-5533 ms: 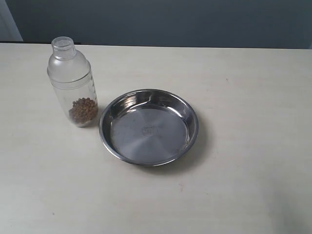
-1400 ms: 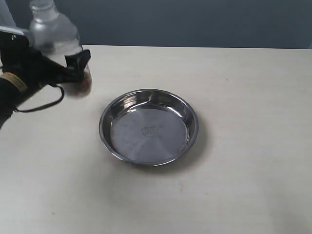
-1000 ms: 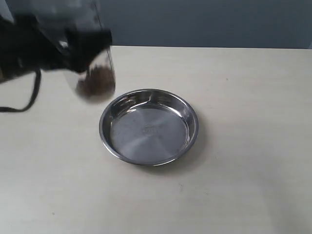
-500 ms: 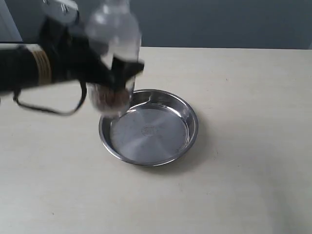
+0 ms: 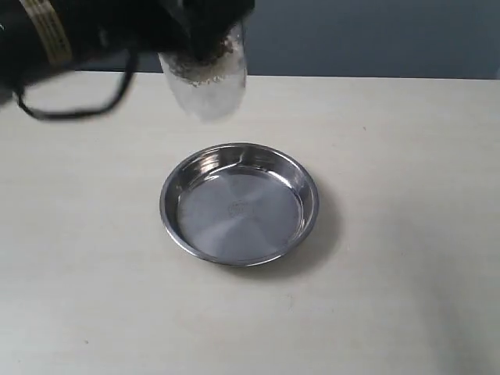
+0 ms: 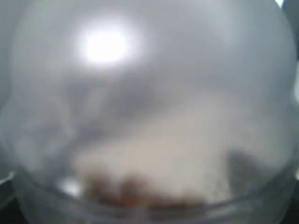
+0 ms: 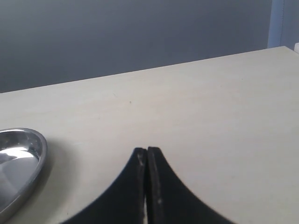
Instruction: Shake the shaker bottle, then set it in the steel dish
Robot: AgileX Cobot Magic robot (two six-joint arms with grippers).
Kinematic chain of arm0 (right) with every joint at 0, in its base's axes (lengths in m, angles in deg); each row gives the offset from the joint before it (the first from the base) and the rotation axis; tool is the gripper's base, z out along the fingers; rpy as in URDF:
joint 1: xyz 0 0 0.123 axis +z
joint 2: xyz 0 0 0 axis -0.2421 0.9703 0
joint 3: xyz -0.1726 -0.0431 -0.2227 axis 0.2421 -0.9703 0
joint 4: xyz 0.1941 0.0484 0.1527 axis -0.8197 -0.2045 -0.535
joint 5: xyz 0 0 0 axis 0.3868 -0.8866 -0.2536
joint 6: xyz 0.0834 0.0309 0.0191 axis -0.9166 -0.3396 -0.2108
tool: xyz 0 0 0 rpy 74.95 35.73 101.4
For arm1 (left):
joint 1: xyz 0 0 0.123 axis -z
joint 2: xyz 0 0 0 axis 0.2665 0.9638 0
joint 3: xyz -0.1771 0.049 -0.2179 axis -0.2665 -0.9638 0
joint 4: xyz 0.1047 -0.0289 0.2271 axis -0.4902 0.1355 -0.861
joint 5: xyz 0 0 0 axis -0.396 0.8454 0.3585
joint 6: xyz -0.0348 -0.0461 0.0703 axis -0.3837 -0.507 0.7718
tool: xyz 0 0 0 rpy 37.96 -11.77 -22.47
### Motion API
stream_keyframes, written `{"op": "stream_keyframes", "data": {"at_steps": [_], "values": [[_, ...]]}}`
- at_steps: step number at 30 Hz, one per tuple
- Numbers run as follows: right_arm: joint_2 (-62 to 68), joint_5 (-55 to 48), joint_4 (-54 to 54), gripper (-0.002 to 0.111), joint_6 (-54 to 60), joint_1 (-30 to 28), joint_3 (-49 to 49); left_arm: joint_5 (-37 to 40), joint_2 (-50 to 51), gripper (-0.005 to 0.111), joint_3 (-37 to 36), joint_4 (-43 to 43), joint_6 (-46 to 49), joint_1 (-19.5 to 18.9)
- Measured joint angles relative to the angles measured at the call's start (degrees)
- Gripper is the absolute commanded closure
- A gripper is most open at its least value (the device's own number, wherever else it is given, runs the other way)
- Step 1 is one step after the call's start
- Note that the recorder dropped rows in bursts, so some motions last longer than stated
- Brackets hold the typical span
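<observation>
Left gripper (image 5: 209,37) clamps the shaker bottle (image 5: 205,94) aloft, clear of the steel dish (image 5: 239,205) rim.

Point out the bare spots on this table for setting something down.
Bare tabletop runs right of the steel dish, in front of it, and left of it. Crowded only back left, where the left gripper holds the shaker bottle aloft.

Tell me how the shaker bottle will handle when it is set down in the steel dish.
Probably light: the shaker bottle is clear plastic, mostly empty, with a small load of brown pellets. These are loose, so its weight may shift. Smooth plastic on the shiny steel dish could slide.
</observation>
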Motion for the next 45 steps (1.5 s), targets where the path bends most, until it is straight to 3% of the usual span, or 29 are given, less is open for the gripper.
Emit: {"op": "stream_keyframes", "data": {"at_steps": [3, 8, 13, 16, 19, 25, 30, 33, 36, 41, 45], "values": [[0.00, 0.00, 0.00, 0.109, 0.00, 0.00, 0.00, -0.09, 6.80, 0.106, -5.27, -2.04, -2.88, 0.23], [0.00, -0.10, 0.00, 0.109, 0.00, 0.00, 0.00, 4.31, -2.83, 0.106, 4.19, -2.62, -0.72, 1.59], [0.00, 0.01, 0.00, 0.109, 0.00, 0.00, 0.00, 11.10, 2.80, 0.106, -1.70, -2.37, -1.86, 4.02], [0.00, -0.09, 0.00, 0.109, 0.00, 0.00, 0.00, 15.11, 0.54, 0.106, 2.07, -4.98, -1.95, 4.91], [0.00, -0.09, 0.00, 0.109, 0.11, 0.00, 0.00, 12.76, -3.81, 0.106, 8.24, -3.94, -1.95, 5.35], [0.00, -0.10, -0.14, 0.109, 0.11, 0.00, 0.00, 10.60, 7.68, 0.106, -1.52, -1.83, -3.95, 6.25], [0.00, -0.10, -0.14, 0.109, 0.11, 0.00, 0.00, 7.76, 0.77, 0.106, 6.63, 0.19, 1.26, 6.25], [0.00, -0.10, -0.14, 0.109, 0.01, 0.00, 0.00, 6.14, 3.56, 0.106, 2.57, 2.40, 1.43, 6.53], [0.00, 0.02, -0.14, 0.109, 0.01, 0.00, 0.00, 12.16, 8.00, 0.106, -1.00, -0.17, 0.40, 7.00], [0.00, -0.01, -0.14, 0.109, 0.01, 0.00, 0.00, 9.52, -0.58, 0.106, 6.84, 1.20, 3.47, 7.24], [0.00, -0.01, -0.14, 0.109, 0.01, 0.00, 0.00, 10.90, 5.99, 0.106, -0.43, 1.88, 0.81, 7.95]]}}
